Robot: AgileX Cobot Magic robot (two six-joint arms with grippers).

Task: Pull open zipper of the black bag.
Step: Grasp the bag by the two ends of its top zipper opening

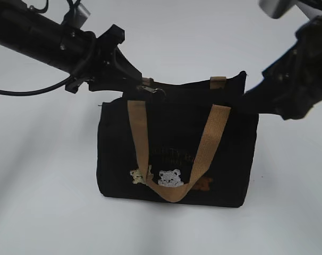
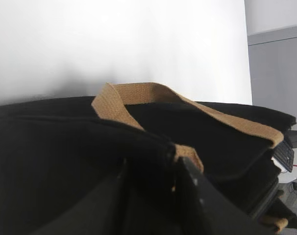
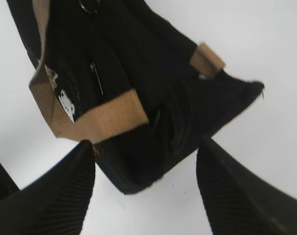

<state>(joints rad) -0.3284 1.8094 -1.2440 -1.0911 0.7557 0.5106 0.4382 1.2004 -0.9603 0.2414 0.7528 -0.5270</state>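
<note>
- A white tabletop [image 1: 39, 212] fills the exterior view, plain and matte.
- Light is soft and even; faint grey shadows lie on the white surface.
- In the left wrist view, a white surface [image 2: 119, 44] takes up most of the backdrop.
- To its right stands a grey wall [image 2: 276, 73] with a pale horizontal band higher up.
- Low at the right edge sits a dark keyboard [image 2: 285, 156], with small blurred items below it.

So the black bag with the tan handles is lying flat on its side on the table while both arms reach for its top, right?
Not quite: the black bag stands upright on the table, its tan handles hanging down the front, as the exterior view shows. Both arms do reach toward its top edge.
</note>
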